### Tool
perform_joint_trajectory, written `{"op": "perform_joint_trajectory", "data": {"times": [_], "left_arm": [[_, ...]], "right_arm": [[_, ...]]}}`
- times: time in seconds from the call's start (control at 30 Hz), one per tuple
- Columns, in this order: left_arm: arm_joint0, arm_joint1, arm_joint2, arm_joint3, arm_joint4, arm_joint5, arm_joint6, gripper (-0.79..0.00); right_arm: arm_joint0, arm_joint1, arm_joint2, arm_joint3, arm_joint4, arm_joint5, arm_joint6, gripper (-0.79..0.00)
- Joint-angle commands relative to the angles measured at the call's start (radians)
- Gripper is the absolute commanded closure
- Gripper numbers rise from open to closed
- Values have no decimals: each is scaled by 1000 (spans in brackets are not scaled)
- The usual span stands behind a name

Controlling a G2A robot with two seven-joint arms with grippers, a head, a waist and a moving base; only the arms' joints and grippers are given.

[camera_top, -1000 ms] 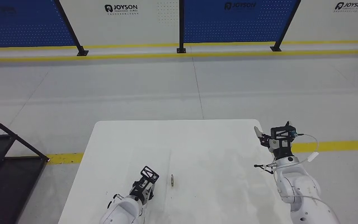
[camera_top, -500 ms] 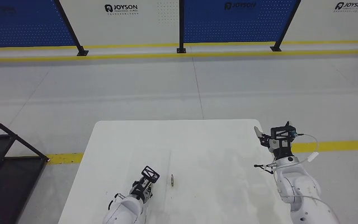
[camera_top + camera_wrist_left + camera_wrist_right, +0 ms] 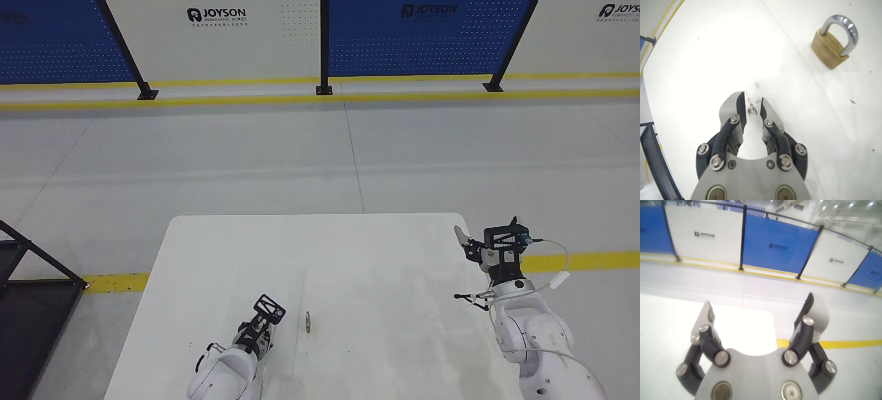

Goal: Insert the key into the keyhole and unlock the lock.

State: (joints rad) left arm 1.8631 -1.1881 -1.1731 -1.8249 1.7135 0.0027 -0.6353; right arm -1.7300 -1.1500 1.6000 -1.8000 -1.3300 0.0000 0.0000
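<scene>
1. Basically, the key [image 3: 752, 109] is a small flat metal piece lying on the table [image 3: 696, 75], its round holed head between the pads of the left gripper [image 3: 752, 98]. I'd expect it to be light, stiff and slick, and apt to skate on the smooth top. Best taken by the flat head, leaving the blade free for insertion.
2. The left gripper's jaws are at a narrow gap straddling the key. I can't see pad contact on either side, so I read it as not yet clamped.
3. The lock [image 3: 831, 54] has a brass body and a chrome shackle with both legs seated. It sits near the key but apart from it. It is probably dense and rigid, and will likely slide or tip unless braced. Hold the brass body, not the shackle. The keyhole face isn't visible.
4. The right gripper [image 3: 759, 299] is spread wide and holds nothing. It is over the table's far right corner, well apart from the lock.
5. View differences:
   - The left wrist view gives key pose and shackle detail.
   - The top view gives layout, with the lock a speck just beside the left gripper and the key too small to make out.
   - The right wrist view gives the jaw spread.
</scene>
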Motion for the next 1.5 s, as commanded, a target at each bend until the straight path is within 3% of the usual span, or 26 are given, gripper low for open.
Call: {"op": "perform_joint_trajectory", "data": {"times": [0.0,0.27,0.57,1.1,1.27,1.47], "left_arm": [[1,0,-3,-1,-2,0,1,-197],[7,0,-9,-3,-1,-5,6,-145],[12,0,-17,-8,-2,-9,8,0],[66,6,-74,-90,-41,-10,42,0],[112,9,-127,-158,-149,-22,153,0],[189,17,-229,-197,-384,-154,439,0]], "right_arm": [[0,0,0,0,0,0,0,-785],[0,0,0,0,0,0,0,-785],[0,0,0,0,0,0,0,-785],[0,0,0,0,0,0,0,-785],[0,0,0,0,0,0,0,-785],[0,0,0,0,0,0,0,-785]]}}
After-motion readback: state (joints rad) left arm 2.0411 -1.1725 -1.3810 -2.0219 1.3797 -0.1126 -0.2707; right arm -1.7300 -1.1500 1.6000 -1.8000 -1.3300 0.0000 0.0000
